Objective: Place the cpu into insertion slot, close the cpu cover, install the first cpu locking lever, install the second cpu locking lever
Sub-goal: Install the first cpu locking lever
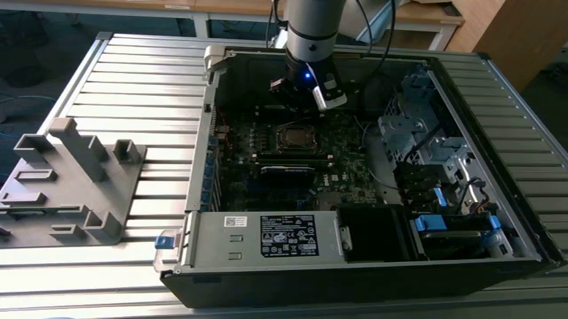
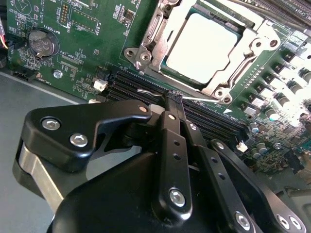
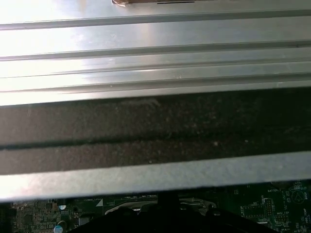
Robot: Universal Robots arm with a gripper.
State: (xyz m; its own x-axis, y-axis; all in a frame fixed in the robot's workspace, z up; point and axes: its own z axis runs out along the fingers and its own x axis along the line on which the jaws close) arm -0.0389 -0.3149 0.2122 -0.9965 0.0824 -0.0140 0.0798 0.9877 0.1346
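Since the cpu (image 2: 204, 46) lay flat in the insertion slot (image 1: 294, 136), with the cpu cover (image 2: 154, 30) folded down as a frame around its silver top, we judged the first two steps done and the work to be at the levers. We held our gripper (image 2: 173, 101) low over the motherboard (image 2: 87, 48), just beside the socket's edge, its fingers drawn together. Their tips met partway along a thin wire locking lever (image 2: 148, 91) lying along the dark memory slots (image 2: 127, 80). Whether they pinched it or merely touched it, we could not tell. We took that narrow stance to suit working so slim a wire inside the crowded computer case (image 1: 355, 286).
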